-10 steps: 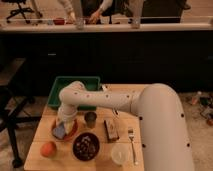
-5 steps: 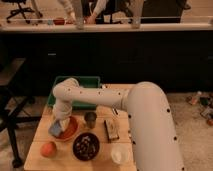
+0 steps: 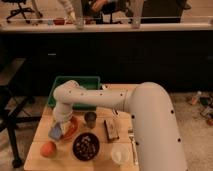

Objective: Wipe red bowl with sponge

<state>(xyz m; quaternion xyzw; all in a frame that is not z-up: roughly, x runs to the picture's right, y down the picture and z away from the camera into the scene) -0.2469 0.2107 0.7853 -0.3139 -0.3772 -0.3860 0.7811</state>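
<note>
The red bowl (image 3: 71, 128) sits on the left part of the wooden table (image 3: 100, 162). My arm reaches down from the right, and my gripper (image 3: 59, 126) is over the bowl's left rim. It is shut on the blue-grey sponge (image 3: 54, 132). The sponge hangs tilted at the bowl's left edge, partly over the table. The arm hides the bowl's upper part.
A dark bowl (image 3: 86, 146) with dark contents stands just right of the red bowl. An orange fruit (image 3: 48, 148) lies front left. A small grey cup (image 3: 90, 118), a dark brown block (image 3: 111, 128), a white cup (image 3: 120, 153) and a fork (image 3: 133, 145) are to the right. A green tray (image 3: 90, 82) stands behind.
My gripper has moved the sponge only slightly at the red bowl's left rim. The other things have not moved.
</note>
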